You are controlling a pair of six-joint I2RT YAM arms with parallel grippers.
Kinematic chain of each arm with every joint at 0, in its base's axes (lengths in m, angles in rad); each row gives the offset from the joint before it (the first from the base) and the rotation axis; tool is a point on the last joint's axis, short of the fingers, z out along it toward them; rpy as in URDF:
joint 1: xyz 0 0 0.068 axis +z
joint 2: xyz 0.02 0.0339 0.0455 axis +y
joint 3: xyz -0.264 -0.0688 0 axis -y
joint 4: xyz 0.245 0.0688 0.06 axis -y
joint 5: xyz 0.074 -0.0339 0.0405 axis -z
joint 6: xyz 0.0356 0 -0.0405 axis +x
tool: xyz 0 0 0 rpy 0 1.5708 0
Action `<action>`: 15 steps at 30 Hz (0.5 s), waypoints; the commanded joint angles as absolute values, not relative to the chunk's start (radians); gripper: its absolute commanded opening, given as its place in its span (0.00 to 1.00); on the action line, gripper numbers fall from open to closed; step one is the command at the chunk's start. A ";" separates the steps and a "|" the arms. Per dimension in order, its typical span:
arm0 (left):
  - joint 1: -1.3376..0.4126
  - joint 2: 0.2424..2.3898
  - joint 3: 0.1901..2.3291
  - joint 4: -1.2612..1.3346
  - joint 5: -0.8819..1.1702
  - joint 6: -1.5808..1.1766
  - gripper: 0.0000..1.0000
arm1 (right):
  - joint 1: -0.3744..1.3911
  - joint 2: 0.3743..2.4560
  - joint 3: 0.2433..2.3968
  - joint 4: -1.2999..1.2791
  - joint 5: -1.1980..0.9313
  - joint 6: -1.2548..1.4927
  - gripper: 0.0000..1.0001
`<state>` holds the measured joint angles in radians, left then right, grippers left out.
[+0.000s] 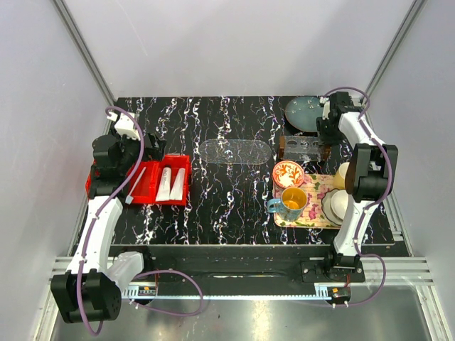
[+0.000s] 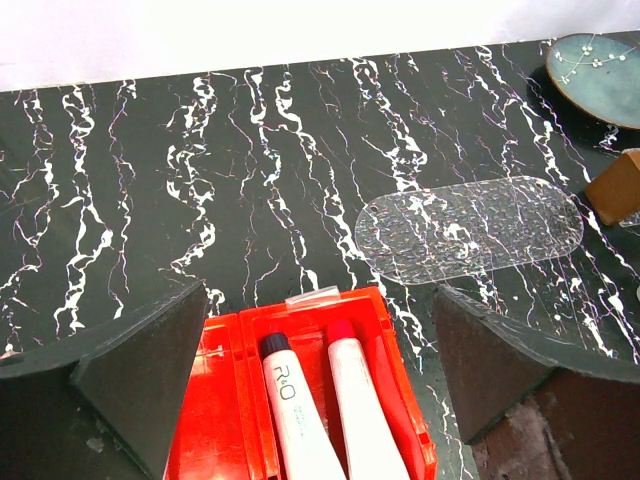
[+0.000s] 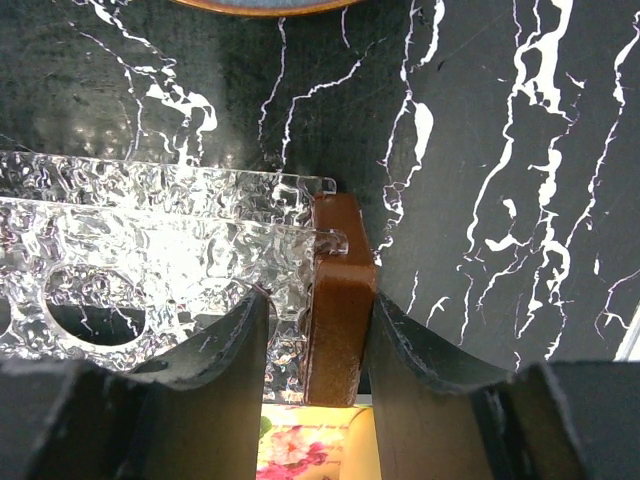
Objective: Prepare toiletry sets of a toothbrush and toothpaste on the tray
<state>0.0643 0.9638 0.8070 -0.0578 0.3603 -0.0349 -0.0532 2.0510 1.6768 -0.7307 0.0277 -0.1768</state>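
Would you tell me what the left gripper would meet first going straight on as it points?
Can't say for sure. In its wrist view the toothpaste tubes in the red bin show between the fingers of the open left gripper, but depth is unclear, so whether it would meet them, the bin's far rim or neither can't be told.

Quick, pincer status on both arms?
Left pincer: open, empty, above the red bin.
Right pincer: closed on the brown end block of the clear rack.
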 commanded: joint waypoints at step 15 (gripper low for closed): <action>0.061 0.951 0.804 -0.014 0.371 -0.032 0.99 | -0.051 2.023 1.793 -0.781 -0.097 -0.078 0.00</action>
